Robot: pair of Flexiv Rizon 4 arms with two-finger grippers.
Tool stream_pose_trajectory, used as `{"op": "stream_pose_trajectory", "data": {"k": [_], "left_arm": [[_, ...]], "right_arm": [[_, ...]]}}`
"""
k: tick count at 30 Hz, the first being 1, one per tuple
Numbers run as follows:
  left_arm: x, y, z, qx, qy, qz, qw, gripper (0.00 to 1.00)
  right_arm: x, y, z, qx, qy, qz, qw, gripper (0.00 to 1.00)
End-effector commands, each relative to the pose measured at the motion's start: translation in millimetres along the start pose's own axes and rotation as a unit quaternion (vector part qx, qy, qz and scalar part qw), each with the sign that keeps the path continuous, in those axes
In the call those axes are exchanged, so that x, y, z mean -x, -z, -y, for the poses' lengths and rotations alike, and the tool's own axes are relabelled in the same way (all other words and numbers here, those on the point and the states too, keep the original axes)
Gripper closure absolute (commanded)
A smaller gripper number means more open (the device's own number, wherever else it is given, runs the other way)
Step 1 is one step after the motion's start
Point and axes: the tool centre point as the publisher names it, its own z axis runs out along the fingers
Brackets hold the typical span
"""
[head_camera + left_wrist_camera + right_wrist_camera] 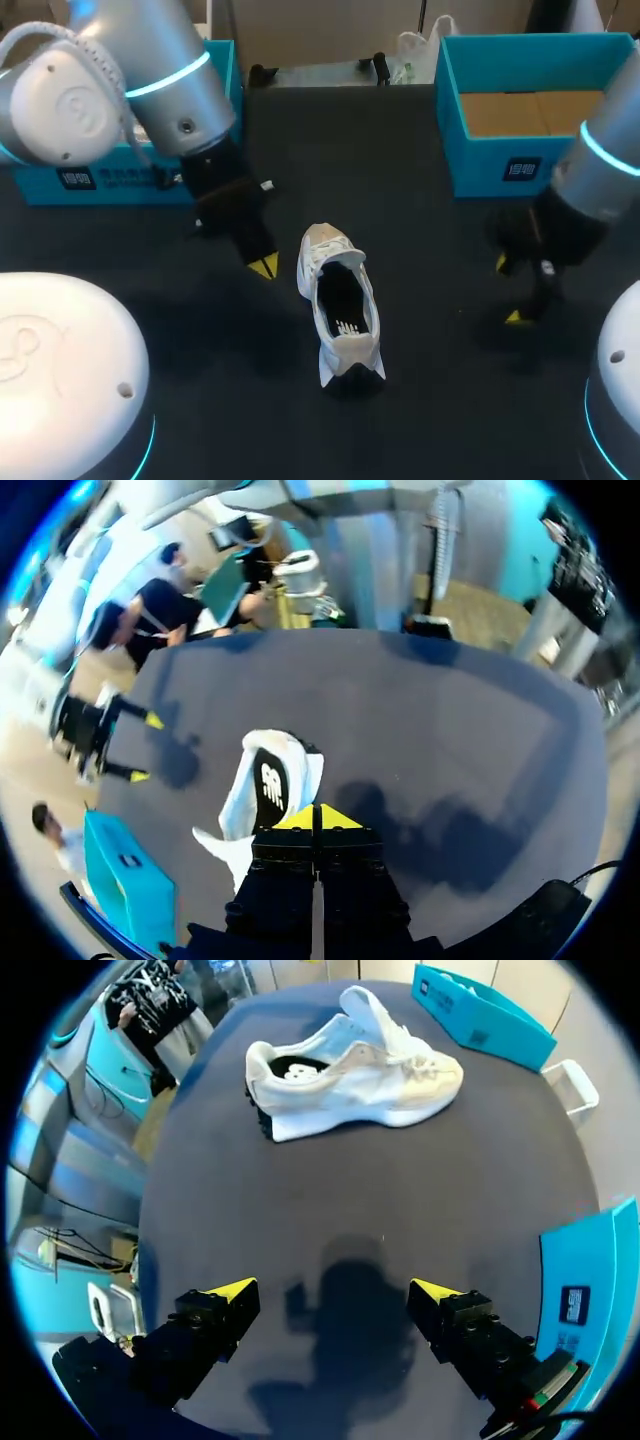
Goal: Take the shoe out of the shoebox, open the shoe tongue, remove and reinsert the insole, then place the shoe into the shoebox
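A white shoe (340, 302) stands upright on the dark table, its mouth open and the black insole (345, 304) showing inside. In the left wrist view the shoe (268, 790) lies just ahead of my left gripper (317, 817), whose yellow tips are pressed together with nothing between them. In the head view that left gripper (264, 266) hangs just left of the shoe's toe. My right gripper (508, 290) stands open well to the right of the shoe. In the right wrist view the shoe (350, 1072) sits far ahead of the right gripper (332, 1295).
A teal shoebox (530, 100) with a brown bottom stands at the back right. A second teal box part (120, 175) lies at the back left behind my left arm. Bare table surrounds the shoe.
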Motion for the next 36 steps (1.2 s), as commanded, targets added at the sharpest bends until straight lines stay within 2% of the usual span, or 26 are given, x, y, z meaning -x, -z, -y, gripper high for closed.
{"op": "stream_pose_trajectory", "data": {"k": [1, 9, 11, 13, 14, 16, 20, 25, 34, 36], "left_arm": [[11.6, 1, 14, 0.029, -0.036, -0.069, 0.997, 1.00], [11.6, 1, 14, 0.029, -0.036, -0.069, 0.997, 1.00], [23.1, -11, 5, 0.033, -0.039, -0.092, 0.994, 1.00], [35.9, -21, -2, 0.004, -0.069, -0.099, 0.993, 1.00], [44.1, -27, -7, 0.014, -0.074, -0.104, 0.992, 1.00], [51.2, -32, -9, 0.006, -0.087, -0.114, 0.990, 1.00], [64.1, -40, -8, 0.038, -0.088, -0.140, 0.985, 1.00], [68.5, -52, -7, 0.054, -0.083, -0.162, 0.982, 1.00], [68.6, -49, -5, 0.053, -0.084, -0.158, 0.982, 1.00], [69.7, -63, -7, 0.063, -0.089, -0.177, 0.978, 1.00]], "right_arm": [[-13.3, 23, 20.3, 0.012, -0.007, 0.019, 1.000, 0.00], [-15.2, 24, 23.8, 0.016, -0.017, 0.021, 1.000, 0.00], [-15.2, 24, 23.8, 0.016, -0.017, 0.021, 1.000, 0.00], [-15.2, 24, 23.8, 0.016, -0.017, 0.021, 1.000, 0.00], [-15.2, 24, 23.8, 0.016, -0.017, 0.021, 1.000, 0.00], [-15.2, 24, 23.8, 0.016, -0.017, 0.021, 1.000, 0.00], [-15.2, 24, 23.8, 0.016, -0.017, 0.021, 1.000, 0.00], [-15.2, 24, 23.8, 0.016, -0.017, 0.021, 1.000, 0.00], [-15.2, 24, 23.8, 0.016, -0.017, 0.021, 1.000, 0.00], [-15.2, 24, 23.8, 0.016, -0.017, 0.021, 1.000, 0.00]]}}
